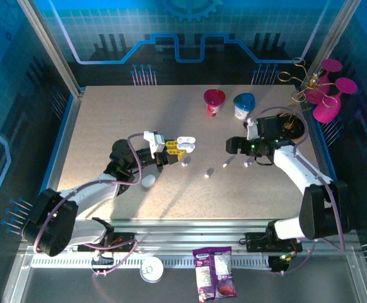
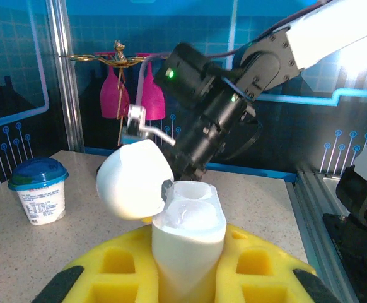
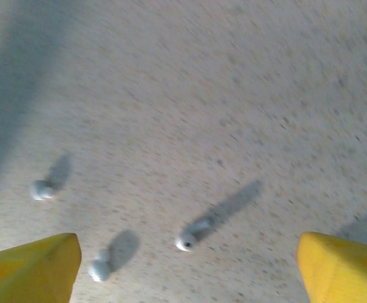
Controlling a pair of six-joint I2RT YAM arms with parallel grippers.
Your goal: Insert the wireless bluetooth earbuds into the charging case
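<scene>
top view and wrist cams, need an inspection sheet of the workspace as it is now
surface: beige speckled table, no spill seen
job's things: open case, lid swung back, held off the table; closed case lying by the left arm; four earbuds loose on the table
clutter: pink cup and blue-lidded cup at the far side; snack bag and round white object on the front rail
grippers: left tool shut on the open case; right tool open over the earbuds, holding nothing
cables: purple cables along both arms, none lying across the earbuds
surroundings: blue printed walls; pink glasses at the right edge
</scene>
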